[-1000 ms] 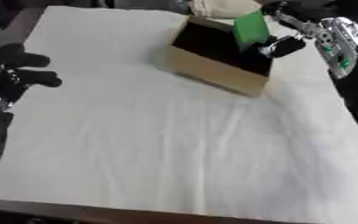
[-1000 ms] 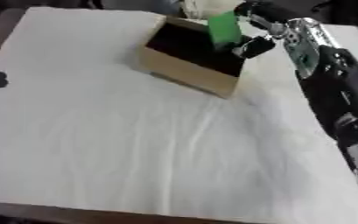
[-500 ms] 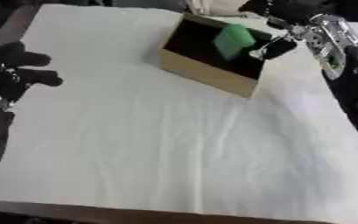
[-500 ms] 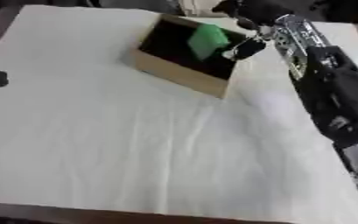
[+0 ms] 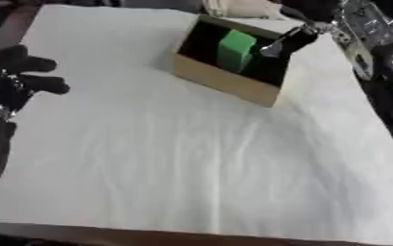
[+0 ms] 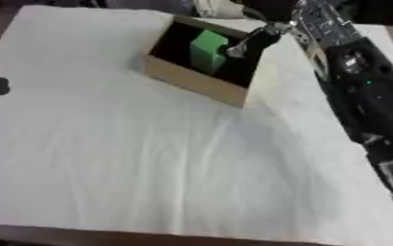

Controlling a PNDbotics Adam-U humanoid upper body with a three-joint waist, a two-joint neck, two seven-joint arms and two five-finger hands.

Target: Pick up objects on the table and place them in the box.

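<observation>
The right hand (image 5: 293,39) has released the green block (image 5: 235,48) inside the box (image 5: 225,81); it is lifting away and the block stays put.

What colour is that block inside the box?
Green: the block in the box, clearest in the left eye view.

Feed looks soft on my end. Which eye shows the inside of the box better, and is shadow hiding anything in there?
Both eye views are soft. In the left eye view the tan cardboard box is black with shadow inside, only the green block standing out. The right eye view shows the same, with the right hand blurred at the rim. The open left hand shows only at the left eye view's edge.
</observation>
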